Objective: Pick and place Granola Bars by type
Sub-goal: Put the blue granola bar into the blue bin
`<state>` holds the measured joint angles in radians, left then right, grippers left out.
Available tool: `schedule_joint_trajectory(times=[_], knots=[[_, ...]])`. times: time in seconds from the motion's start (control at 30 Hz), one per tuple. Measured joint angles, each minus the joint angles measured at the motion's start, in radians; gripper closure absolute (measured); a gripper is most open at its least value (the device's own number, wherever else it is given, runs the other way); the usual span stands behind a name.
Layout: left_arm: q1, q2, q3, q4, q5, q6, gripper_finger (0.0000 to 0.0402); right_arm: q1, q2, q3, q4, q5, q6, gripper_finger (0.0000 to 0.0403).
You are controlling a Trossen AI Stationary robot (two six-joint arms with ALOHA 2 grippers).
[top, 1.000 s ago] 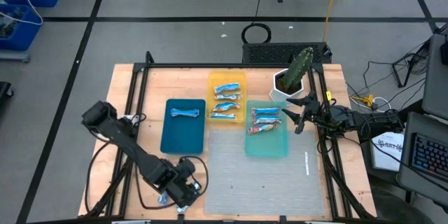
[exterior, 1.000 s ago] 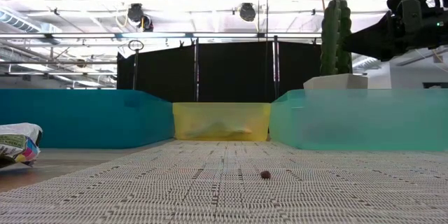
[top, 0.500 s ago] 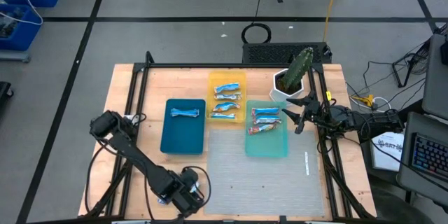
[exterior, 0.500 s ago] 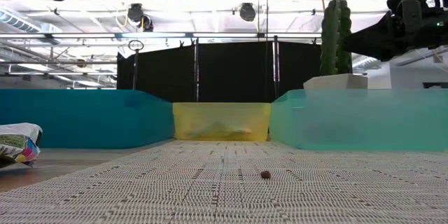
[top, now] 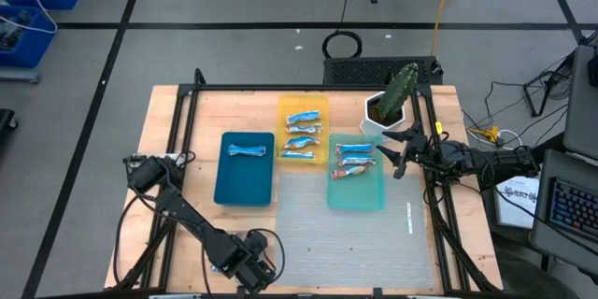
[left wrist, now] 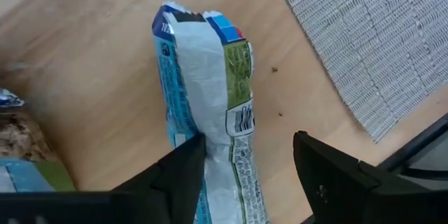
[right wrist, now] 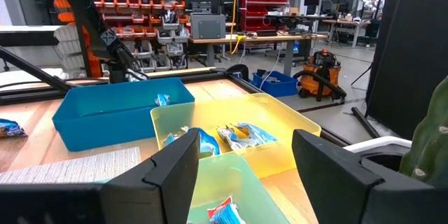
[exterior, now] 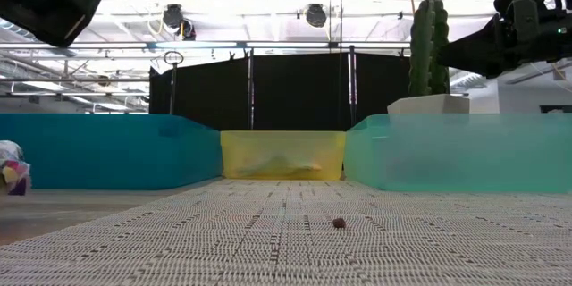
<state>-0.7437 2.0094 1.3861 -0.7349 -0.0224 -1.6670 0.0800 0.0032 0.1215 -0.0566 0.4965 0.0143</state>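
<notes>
My left gripper [top: 245, 266] hangs low at the table's near-left corner, open. In its wrist view [left wrist: 248, 140] the fingers stand on either side of a blue, white and green wrapped granola bar [left wrist: 206, 105] lying flat on the wood. More wrapped bars [left wrist: 17, 150] lie beside it. One bar [top: 247, 151] lies in the blue tray [top: 245, 187], several [top: 303, 131] in the yellow tray [top: 320, 105], and blue-white ones [top: 353, 154] plus a reddish one [top: 349, 174] in the teal tray [top: 360, 196]. My right gripper [top: 397, 154] [right wrist: 245, 147] waits open by the teal tray's right side. My left gripper comes at the bar from above, fingers across its width. One finger [left wrist: 183, 171] stands right against the bar's long edge [left wrist: 210, 147]; I cannot tell whether it touches. The other finger [left wrist: 329, 175] is clear of it.
A grey woven mat [top: 355, 234] covers the table's near middle. A cactus in a white pot [top: 392, 101] stands at the far right, behind the teal tray. The dark frame rails [top: 177, 149] run along both table sides. Bare wood lies left of the blue tray.
My left arm has swung toward the table's near edge and lowered, its gripper ending nearer that edge; its dark body has dropped into the low view's top left. The wrapped bars at the low view's left edge now show farther left. The right arm has kept still.
</notes>
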Motion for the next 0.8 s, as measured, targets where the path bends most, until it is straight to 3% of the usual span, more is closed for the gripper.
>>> schedule_joint_trajectory(times=[0.27, 0.7, 0.8], knots=[[0.003, 0.000, 0.000, -0.077, -0.067, -0.015, 0.0218, 0.000, 0.000, 0.000, 0.000, 0.000, 0.000, 0.0181], [0.003, 0.000, -0.001, -0.100, -0.069, -0.013, 0.0387, 0.000, 0.000, 0.000, 0.000, 0.000, 0.000, 0.0181], [0.003, 0.000, -0.001, -0.100, -0.067, -0.012, 0.0391, 0.000, 0.000, 0.000, 0.000, 0.000, 0.000, 0.0181]])
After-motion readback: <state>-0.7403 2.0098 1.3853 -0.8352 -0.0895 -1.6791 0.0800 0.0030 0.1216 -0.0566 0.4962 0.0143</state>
